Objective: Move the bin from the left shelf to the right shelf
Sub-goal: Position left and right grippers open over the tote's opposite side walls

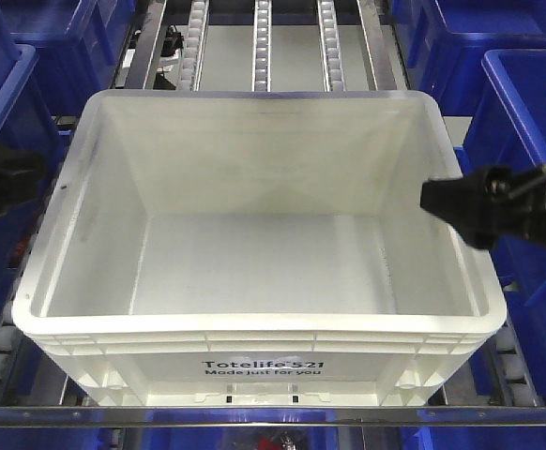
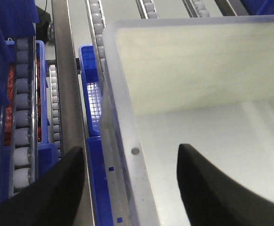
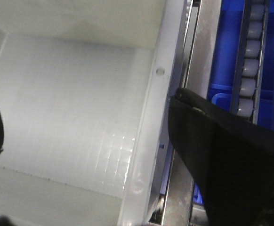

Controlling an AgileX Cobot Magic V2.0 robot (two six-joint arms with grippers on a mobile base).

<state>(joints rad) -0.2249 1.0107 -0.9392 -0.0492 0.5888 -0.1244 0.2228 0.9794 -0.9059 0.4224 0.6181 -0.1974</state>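
The white bin with its "Totelife 521" print sits empty in a lane of a grey roller shelf; I cannot tell whether this is the left or the right shelf. At the bin's left wall my left gripper is open. In the left wrist view the left gripper straddles the bin's rim, one finger outside and one inside. My right gripper is open at the right wall. The right wrist view shows the right gripper astride that rim.
Dark blue totes stand in the lanes on the left and on the right. More blue totes show on the level below. A grey metal front rail crosses just before the bin. Roller tracks run alongside.
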